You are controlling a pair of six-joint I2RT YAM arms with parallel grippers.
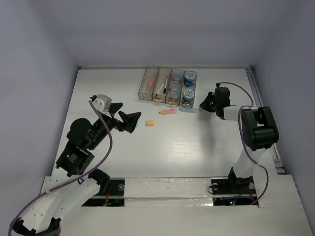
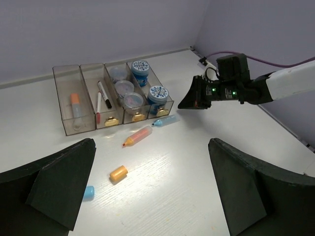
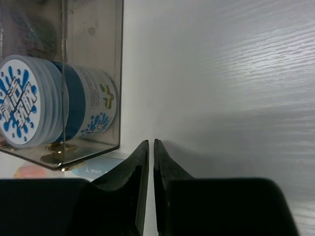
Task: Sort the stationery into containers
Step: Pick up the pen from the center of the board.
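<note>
Sitting in four bins (image 2: 60, 101): three clear jars (image 2: 124, 87), two blue jars (image 2: 158, 92), two pens (image 2: 104, 94).

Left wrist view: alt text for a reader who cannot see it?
Four joined translucent grey-brown plastic bins stand partly filled; an orange marker, a blue marker, an orange marker cap and a blue marker cap lie loose on the white table. The open left end effector frames the view; the right end effector is beside the bins.
</note>
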